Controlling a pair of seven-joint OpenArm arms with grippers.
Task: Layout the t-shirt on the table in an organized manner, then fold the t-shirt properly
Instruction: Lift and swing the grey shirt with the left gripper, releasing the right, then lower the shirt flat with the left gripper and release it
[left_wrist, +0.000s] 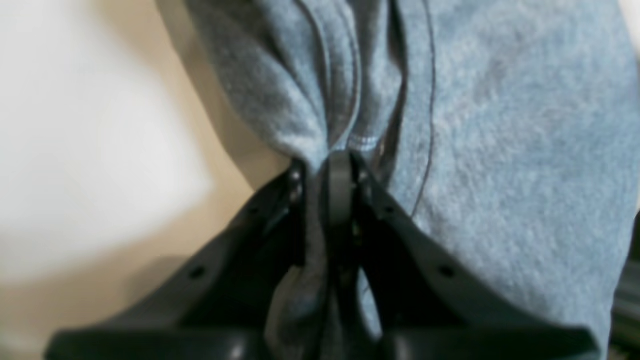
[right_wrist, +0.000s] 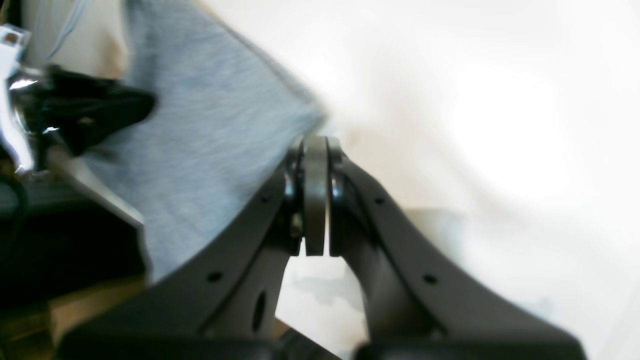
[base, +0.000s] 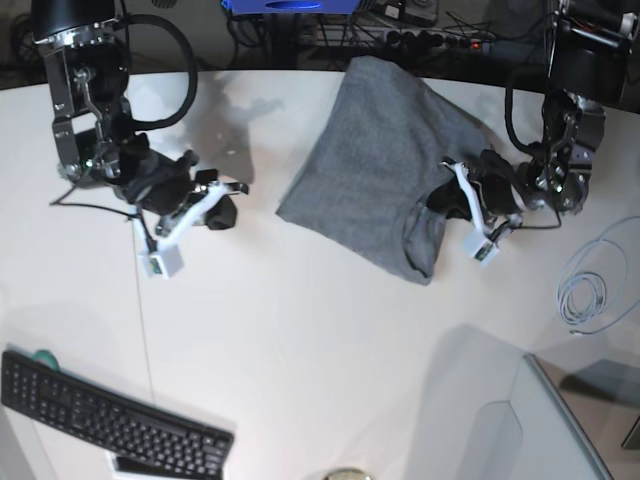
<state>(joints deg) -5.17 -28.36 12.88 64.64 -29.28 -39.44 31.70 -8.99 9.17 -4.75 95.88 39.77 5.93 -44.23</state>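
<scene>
The soft heather-grey knit t-shirt (base: 375, 165) lies bunched near the smooth white desk's (base: 320, 330) far edge. The left claw (left_wrist: 327, 160) pinches its stitched hem; the right claw (right_wrist: 315, 150) is closed, empty.

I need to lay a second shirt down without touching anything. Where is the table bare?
The table is bare in the wide middle strip between the keyboard and the t-shirt, and between the right gripper and the shirt's edge. It is crowded where the left gripper pinches the shirt, near the coiled cable.
</scene>
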